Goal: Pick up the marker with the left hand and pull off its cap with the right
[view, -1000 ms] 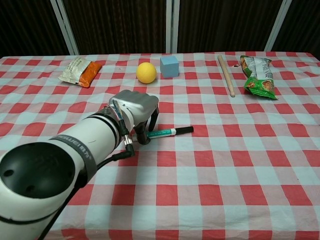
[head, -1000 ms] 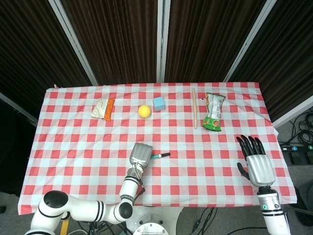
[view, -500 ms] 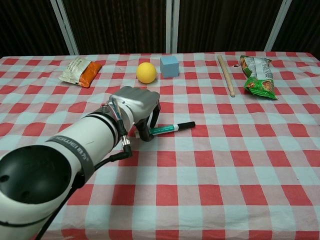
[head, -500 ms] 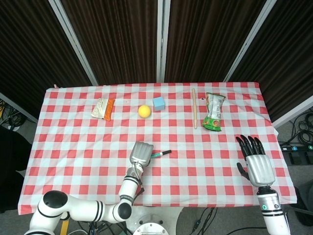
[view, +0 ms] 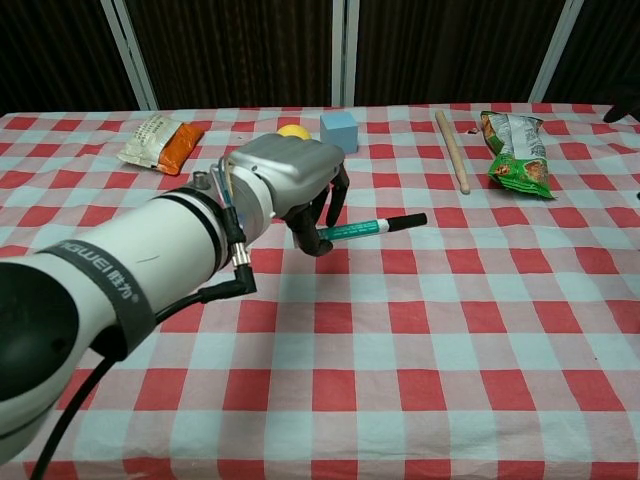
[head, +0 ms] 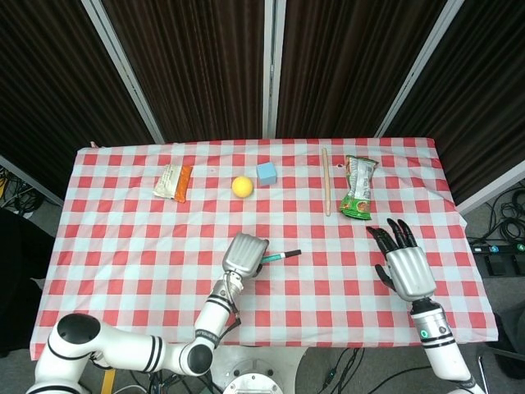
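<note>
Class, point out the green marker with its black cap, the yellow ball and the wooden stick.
Green marker with black cap (view: 365, 229), chest view, on its barrel.
Yellow ball (head: 241, 186), head view, at its centre.
Wooden stick (head: 326, 182), head view, at mid-length.

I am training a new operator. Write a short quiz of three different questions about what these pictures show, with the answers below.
1. True or false: the left hand holds the marker.
2. Which thing lies right beside the wooden stick? A. orange packet B. green snack bag C. blue cube
3. Fill in: the right hand holds ____.

Key:
1. True; its capped end points toward the right hand.
2. B.
3. Nothing; its fingers are spread above the tablecloth.
</note>
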